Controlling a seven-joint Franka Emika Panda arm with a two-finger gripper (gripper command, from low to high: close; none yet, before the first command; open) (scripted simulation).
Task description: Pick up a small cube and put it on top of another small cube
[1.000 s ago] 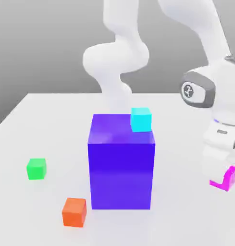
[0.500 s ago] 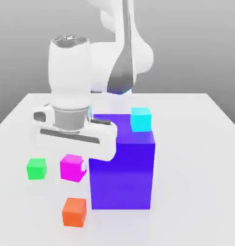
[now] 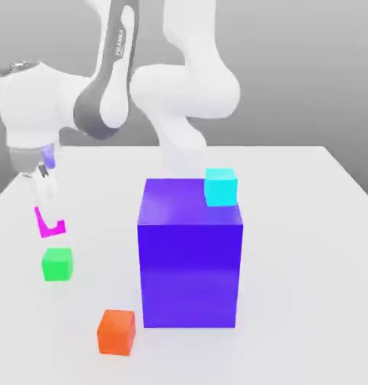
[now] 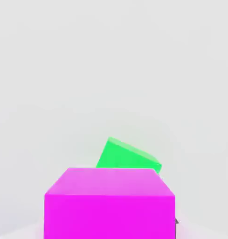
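Note:
My gripper (image 3: 47,214) hangs at the exterior view's left, shut on the small magenta cube (image 3: 50,224), which is partly covered by a finger and held above the table. Just below it, a little toward the exterior view's right, the small green cube (image 3: 57,264) rests on the white table (image 3: 307,225), with a small gap between the two. In the hand view the magenta cube (image 4: 109,203) fills the foreground and the green cube (image 4: 127,156) peeks out from behind it.
A big blue-violet block (image 3: 190,252) stands in the middle of the table with a cyan cube (image 3: 220,186) at its top back corner. An orange cube (image 3: 116,331) lies near the front, left of the block. The arm's white links rise behind the block.
The arm has swung from the exterior view's right, across the front of the big block, to the left. The magenta cube came with it and now hangs just above the green cube.

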